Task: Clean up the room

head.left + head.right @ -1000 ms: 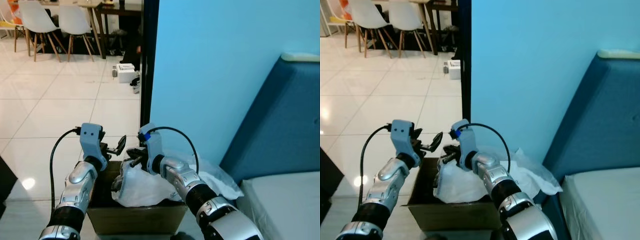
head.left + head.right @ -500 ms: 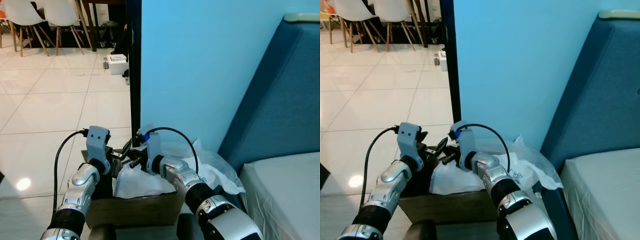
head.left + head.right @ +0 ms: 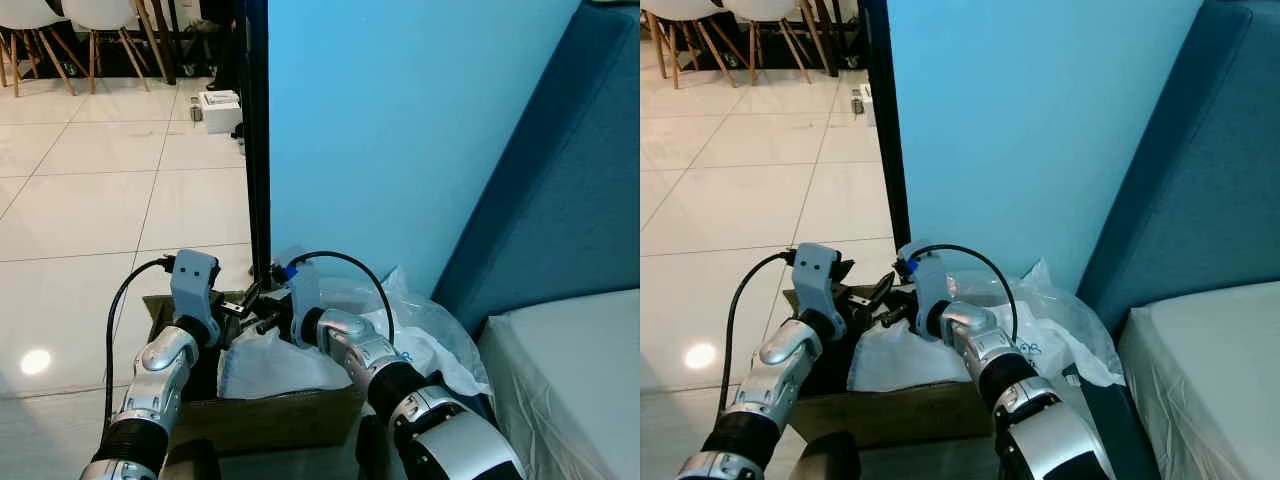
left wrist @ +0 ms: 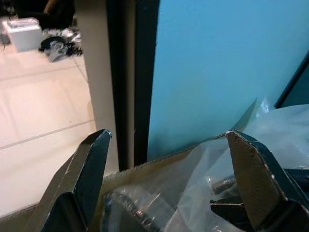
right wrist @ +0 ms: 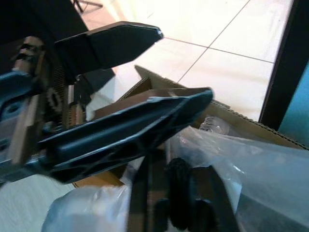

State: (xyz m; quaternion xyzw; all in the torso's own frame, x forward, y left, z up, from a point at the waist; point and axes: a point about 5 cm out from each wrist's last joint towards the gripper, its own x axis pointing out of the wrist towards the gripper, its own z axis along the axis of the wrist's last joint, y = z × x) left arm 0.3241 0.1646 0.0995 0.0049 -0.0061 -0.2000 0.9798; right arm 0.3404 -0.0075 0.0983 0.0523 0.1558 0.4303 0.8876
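Observation:
A brown cardboard box (image 3: 270, 420) stands on the tiled floor against the blue wall. A white plastic bag (image 3: 270, 365) fills it and spills clear plastic (image 3: 425, 335) over its right side. My left gripper (image 3: 240, 308) hovers open above the box's far rim (image 4: 159, 157), its fingers (image 5: 120, 38) spread wide. My right gripper (image 3: 266, 322) faces it from the right, almost tip to tip. It is open over the bag, with plastic (image 5: 231, 159) bunched below it.
A dark door frame (image 3: 257, 130) rises just behind the box beside the blue wall (image 3: 400, 120). A blue padded headboard (image 3: 570, 180) and a white mattress (image 3: 570, 370) stand close on the right. Open tiled floor (image 3: 90, 220) lies left, with a small white box (image 3: 218, 105) and chairs (image 3: 100, 15) far back.
The camera has tipped down and shifted. My left gripper has come down to the box rim, closer to the right gripper. The bag sits lower and flatter in the box.

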